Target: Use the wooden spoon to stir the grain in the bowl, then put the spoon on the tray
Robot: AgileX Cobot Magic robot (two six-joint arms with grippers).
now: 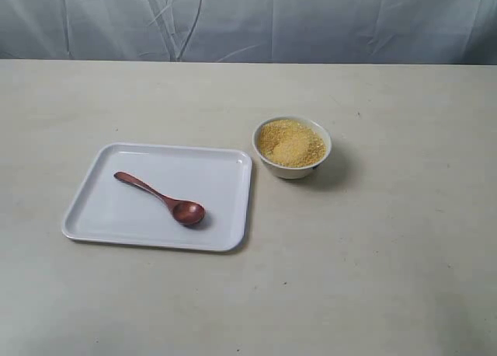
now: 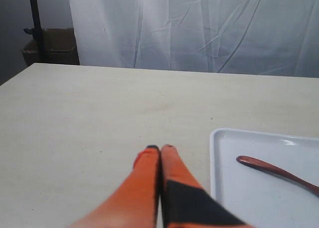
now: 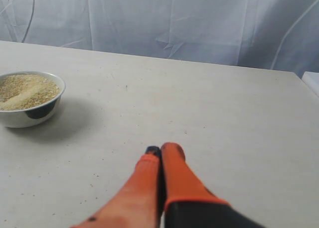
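Dark reddish-brown wooden spoon (image 1: 159, 199), with a slender curved handle and a round head, lying flat on the white rectangular tray (image 1: 87, 216) with rounded corners and a low raised rim. In the exterior view the handle tip points to the left and the head sits nearer the tray's middle. Just beside the tray's right edge, apart from it, stands the small round white ceramic bowl (image 1: 291, 169), filled with fine yellow-golden grain (image 1: 291, 142) in a low mound.

I judge the spoon light and stiff, its smooth finish perhaps a little slippery on the equally smooth tray. The handle arches slightly off the surface, so its middle looks like the best place for me to take hold, with fingers across its width. The grain is loose and would spill under a hard push, and the bowl is light enough to slide and could chip.

My left gripper (image 2: 160, 148) is clenched on nothing, its orange fingers pressed together. It hangs over the bare pale table (image 1: 388, 278) just outside the tray's rim, with the spoon handle near, off to one side. My right gripper (image 3: 162, 149) is likewise closed and empty over bare table, the bowl well apart from it. Neither gripper appears in the exterior view
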